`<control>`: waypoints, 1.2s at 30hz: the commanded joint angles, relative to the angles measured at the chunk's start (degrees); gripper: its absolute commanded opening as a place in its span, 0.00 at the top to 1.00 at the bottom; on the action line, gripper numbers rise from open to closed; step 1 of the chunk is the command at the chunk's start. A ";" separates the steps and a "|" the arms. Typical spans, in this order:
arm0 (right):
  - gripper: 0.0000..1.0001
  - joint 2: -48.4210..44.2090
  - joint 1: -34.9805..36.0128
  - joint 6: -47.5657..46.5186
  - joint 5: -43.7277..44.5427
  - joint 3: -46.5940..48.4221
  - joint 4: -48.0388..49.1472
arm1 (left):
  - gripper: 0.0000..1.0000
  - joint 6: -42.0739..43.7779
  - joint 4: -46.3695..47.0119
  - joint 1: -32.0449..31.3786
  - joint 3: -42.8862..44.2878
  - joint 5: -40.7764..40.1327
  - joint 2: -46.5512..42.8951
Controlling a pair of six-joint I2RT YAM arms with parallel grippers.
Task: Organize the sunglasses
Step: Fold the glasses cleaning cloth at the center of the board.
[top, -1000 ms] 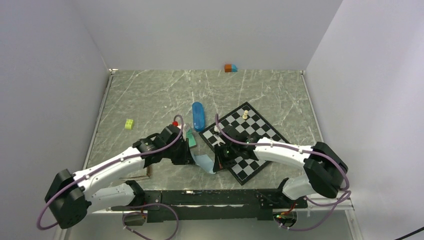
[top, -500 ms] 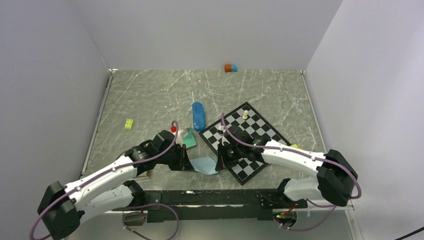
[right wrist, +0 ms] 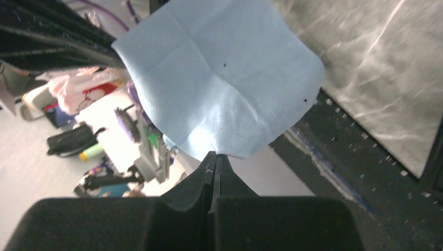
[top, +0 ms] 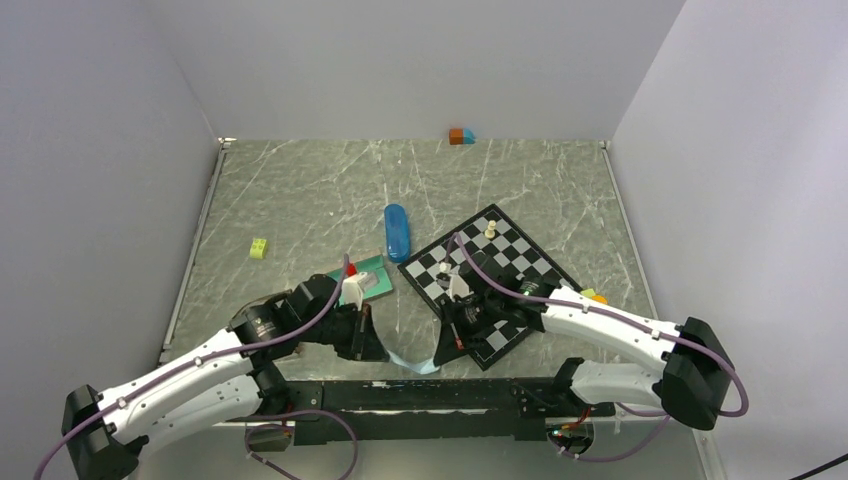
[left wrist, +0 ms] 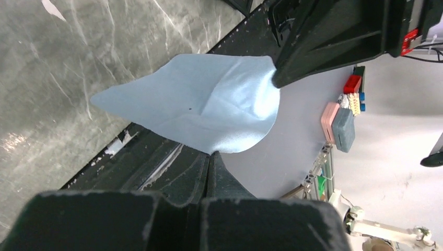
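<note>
A light-blue cloth (top: 410,362) hangs between my two grippers over the table's near edge. My left gripper (top: 383,350) is shut on one edge of it, and my right gripper (top: 440,350) is shut on the opposite corner. In the left wrist view the cloth (left wrist: 198,110) spreads out from my shut left gripper (left wrist: 211,154). In the right wrist view the cloth (right wrist: 219,89) fans up from the tips of my right gripper (right wrist: 215,154). The sunglasses are hidden or out of view in every frame.
A blue capsule case (top: 396,231) lies mid-table beside a tilted chessboard (top: 520,262) that carries a white piece (top: 490,229). A green flat item (top: 368,280) sits by my left arm. A yellow-green brick (top: 259,248) lies left, and orange and blue blocks (top: 461,136) at the back wall.
Both grippers have drawn back toward the near edge with the cloth between them. The cloth has moved a little nearer to the black base rail.
</note>
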 commanded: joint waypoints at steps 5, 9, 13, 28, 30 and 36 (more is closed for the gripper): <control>1.00 1.03 -1.12 1.95 -9.31 0.85 -4.82 | 1.00 -5.66 2.00 -0.84 -2.86 -0.59 -1.01; 1.00 4.95 -7.51 -1.74 -7.50 1.79 -4.28 | 1.00 -6.22 5.59 -0.22 -2.78 -2.40 4.19; 1.00 9.58 -10.84 -4.18 -3.71 2.99 -1.74 | 1.00 -3.93 4.69 3.19 1.00 -7.14 9.92; 1.00 22.74 -15.95 -7.36 4.66 7.50 7.21 | 1.00 2.22 5.83 10.73 7.60 -13.44 25.59; 1.00 22.21 -15.96 -7.52 5.40 7.26 6.74 | 1.00 2.66 6.38 10.72 7.56 -12.09 26.42; 0.98 20.65 -15.82 -7.58 6.05 5.19 5.32 | 1.00 1.39 10.71 10.57 3.75 -6.76 27.80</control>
